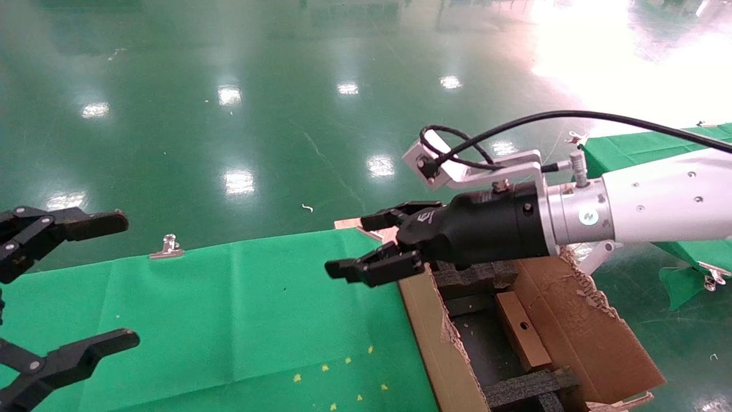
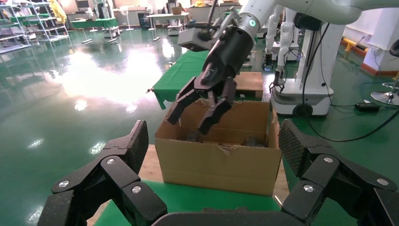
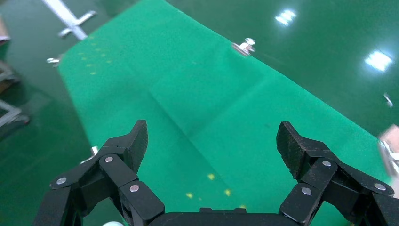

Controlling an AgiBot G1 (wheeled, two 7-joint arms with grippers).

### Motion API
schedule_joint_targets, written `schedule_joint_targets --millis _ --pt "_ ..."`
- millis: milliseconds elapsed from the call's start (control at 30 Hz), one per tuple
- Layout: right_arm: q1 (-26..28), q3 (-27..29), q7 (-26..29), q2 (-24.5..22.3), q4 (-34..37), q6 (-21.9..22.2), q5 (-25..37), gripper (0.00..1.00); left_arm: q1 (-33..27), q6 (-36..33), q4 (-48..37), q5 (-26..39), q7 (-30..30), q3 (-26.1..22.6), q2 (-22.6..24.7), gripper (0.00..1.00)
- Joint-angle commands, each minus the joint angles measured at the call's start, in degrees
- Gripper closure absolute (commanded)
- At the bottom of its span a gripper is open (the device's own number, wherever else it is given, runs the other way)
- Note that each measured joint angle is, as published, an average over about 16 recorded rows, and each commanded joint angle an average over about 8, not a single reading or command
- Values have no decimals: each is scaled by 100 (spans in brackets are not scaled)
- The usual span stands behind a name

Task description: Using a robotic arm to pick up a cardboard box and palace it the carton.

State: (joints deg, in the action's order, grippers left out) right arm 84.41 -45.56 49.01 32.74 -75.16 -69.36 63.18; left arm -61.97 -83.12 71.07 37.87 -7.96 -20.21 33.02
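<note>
The robotic arm (image 1: 657,200), my right one, reaches in from the right. Its gripper (image 1: 354,245) is open and empty, above the green cloth beside the carton's far-left corner. The carton (image 1: 577,326) stands at the right end of the table with ragged flaps and black foam inserts (image 1: 529,386). The cardboard box (image 1: 521,329), small, brown and with a round hole, lies inside the carton between the inserts. The left wrist view shows the carton (image 2: 219,162) with the right gripper (image 2: 202,108) over its rim. My left gripper (image 1: 123,277) is open and empty at the far left.
The green cloth (image 1: 240,320) covers the table, held by a metal clip (image 1: 167,247) at its far edge. Another green-covered table (image 1: 629,146) stands beyond the right arm. Another robot base (image 2: 306,89) stands behind the carton in the left wrist view.
</note>
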Motion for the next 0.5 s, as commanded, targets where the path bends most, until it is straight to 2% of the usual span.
schedule_joint_targets --millis 33,500 --pt "-157 203 -263 16 11 -112 -147 0 0 0 0 0 0 0 0 0" --pt "-1252 1618 -2096 125 87 -895 -1168 0 0 0 0 0 0 0 0 0"
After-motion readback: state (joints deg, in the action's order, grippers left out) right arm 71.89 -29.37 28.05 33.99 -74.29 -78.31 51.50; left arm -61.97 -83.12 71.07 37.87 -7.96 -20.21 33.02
